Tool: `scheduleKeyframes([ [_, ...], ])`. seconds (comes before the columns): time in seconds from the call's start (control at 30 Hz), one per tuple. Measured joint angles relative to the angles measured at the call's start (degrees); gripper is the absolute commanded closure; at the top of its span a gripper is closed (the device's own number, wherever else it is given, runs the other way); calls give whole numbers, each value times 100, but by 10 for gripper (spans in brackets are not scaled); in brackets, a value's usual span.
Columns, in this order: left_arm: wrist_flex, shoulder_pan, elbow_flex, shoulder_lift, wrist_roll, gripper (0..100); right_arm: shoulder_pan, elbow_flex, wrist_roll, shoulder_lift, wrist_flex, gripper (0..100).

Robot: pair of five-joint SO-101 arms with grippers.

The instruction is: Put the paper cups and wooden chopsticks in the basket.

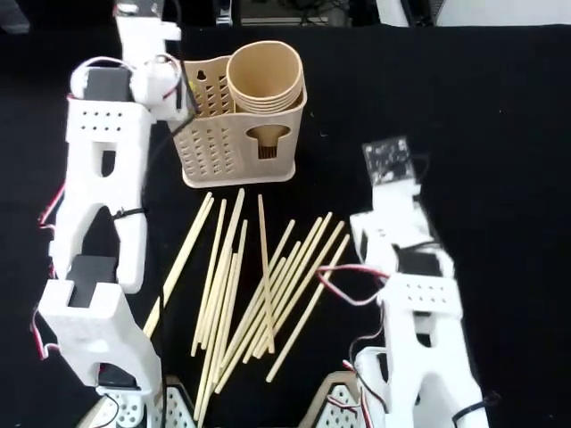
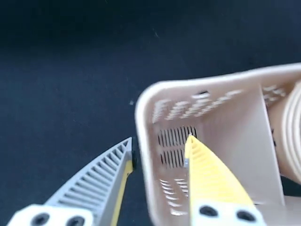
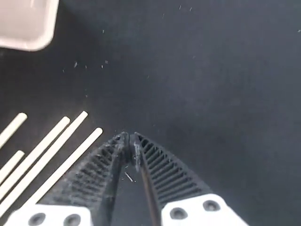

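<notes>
You have a black cloth (image 1: 500, 107) spread under everything, right out to the sides. Close up, you can see pale lint (image 3: 104, 62) scattered over it. Past its far edge sits a white surface (image 1: 500, 11).

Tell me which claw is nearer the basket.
Left. The left claw straddles an end wall of the basket, one finger inside, one outside. The right claw sits shut over the black table beside the chopsticks, apart from the basket.
</notes>
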Motion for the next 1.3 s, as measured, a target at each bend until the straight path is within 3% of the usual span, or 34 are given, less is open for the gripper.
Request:
scheduleKeyframes([
  [0.13, 97, -211, -334, -70, 0, 808, 0, 712, -246, 0, -914, 986],
  [0.3, 281, -413, -475, -519, 0, 808, 0, 809, -308, -9, -1187, 986],
  [0.63, 2330, -431, -448, -1574, -308, 809, 0, 888, -325, -9, -1222, 986],
  [0.97, 2488, -510, 1864, -2585, -1081, 810, -9, 888, -325, -9, -1222, 986],
  [1.13, 1714, -510, 3780, -4053, -1327, 807, -9, 888, -325, -9, -1222, 986],
  [1.3, -202, -510, 6664, -4563, -1442, 807, -9, 888, -325, -9, -1222, 986],
])
